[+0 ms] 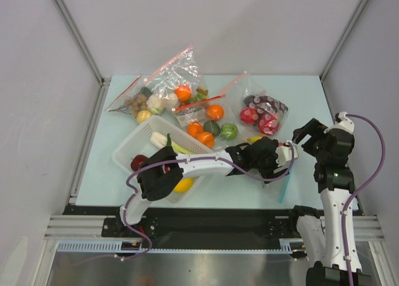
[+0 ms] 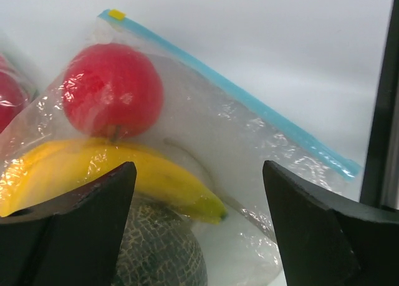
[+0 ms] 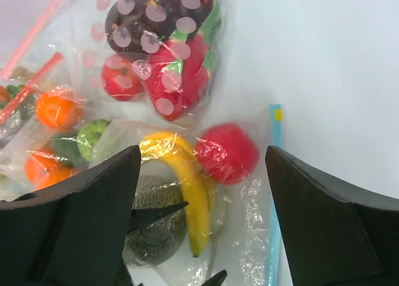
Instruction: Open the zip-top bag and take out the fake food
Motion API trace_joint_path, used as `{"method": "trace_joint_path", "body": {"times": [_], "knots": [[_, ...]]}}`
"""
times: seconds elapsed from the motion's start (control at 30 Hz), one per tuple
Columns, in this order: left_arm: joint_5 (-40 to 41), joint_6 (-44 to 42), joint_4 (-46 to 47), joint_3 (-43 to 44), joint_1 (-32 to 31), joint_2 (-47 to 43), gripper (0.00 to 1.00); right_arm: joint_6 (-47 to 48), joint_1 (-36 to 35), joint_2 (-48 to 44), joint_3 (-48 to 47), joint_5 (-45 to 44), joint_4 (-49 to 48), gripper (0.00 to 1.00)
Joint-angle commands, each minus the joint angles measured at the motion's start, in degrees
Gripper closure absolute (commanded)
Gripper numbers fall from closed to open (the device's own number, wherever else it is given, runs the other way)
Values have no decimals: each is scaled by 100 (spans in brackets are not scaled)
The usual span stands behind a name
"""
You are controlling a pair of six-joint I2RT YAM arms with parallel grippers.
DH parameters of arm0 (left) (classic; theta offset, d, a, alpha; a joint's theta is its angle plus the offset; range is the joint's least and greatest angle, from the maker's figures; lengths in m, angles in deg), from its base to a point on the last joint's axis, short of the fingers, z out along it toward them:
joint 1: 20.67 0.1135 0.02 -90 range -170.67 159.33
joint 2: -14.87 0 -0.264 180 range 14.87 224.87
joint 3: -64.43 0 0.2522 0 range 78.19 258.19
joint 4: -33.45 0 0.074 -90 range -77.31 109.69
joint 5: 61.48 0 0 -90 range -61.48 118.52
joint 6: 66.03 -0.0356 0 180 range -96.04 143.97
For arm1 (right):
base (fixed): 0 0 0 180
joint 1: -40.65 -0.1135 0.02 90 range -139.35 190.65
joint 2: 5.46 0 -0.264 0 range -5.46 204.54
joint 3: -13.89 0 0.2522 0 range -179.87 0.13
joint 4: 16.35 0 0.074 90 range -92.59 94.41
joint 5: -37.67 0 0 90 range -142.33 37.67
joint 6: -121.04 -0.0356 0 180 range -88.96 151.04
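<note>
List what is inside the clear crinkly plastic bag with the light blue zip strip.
A red round fruit, a yellow banana and a grey-green netted melon show through the bag. The left gripper covers part of the melon; anything beneath the three is hidden.

Left gripper (image 2: 198, 167), right gripper (image 3: 202, 151): jaws apart.

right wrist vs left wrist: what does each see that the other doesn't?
Right wrist only: the dark fruit in the spotted bag, and oranges in red-strip bags. Left wrist only: a dark bar at its right edge. Both: the blue-strip bag holding the red fruit, banana and melon.
</note>
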Motion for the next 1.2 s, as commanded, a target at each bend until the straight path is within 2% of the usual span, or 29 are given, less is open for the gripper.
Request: {"method": "trace_joint_path", "body": {"times": [0.0, 0.03, 0.1, 0.13, 0.17, 0.27, 0.4, 0.43, 0.47, 0.5, 0.73, 0.87, 1.0, 1.17], "knots": [[482, -160, 38, 66, 15, 138, 12, -112, 26, -31, -188, 167, -246, 14], [562, -177, 47, 118, 15, 190, 12, -129, 35, -22, -188, 194, -255, 14], [624, -195, -5, 162, 15, 287, 18, -121, 44, -22, -188, 220, -273, 14], [624, -204, -14, 128, 15, 296, 27, -121, 44, -22, -197, 212, -264, 13], [633, -195, 12, 84, 15, 262, 49, -103, 44, -31, -197, 194, -255, 14], [624, -177, 65, -119, 50, 191, 62, -77, 61, -31, -197, 141, -247, 14], [598, -151, 21, -268, 147, 147, 71, -77, 96, -40, -188, 115, -264, 14], [606, -151, 30, -338, 147, 130, 76, -68, 105, -40, -188, 89, -264, 13], [615, -151, 47, -382, 173, 112, 91, -68, 105, -31, -188, 80, -264, 13], [624, -151, 91, -417, 182, 60, 98, -59, 123, -31, -197, 62, -264, 13], [624, 6, 336, -803, 445, -510, 100, 90, 184, -48, -258, -209, -168, 13], [54, 560, 1011, -1278, 875, -1265, 100, 152, 219, -101, -390, -333, -97, 12], [-579, 1271, 1435, -1507, 1377, -1663, 100, 47, 219, -101, -303, -27, -141, 11], [-870, 1475, 1577, -1508, 1747, -1795, 100, -94, 211, -119, -48, 501, -176, 13]]}}
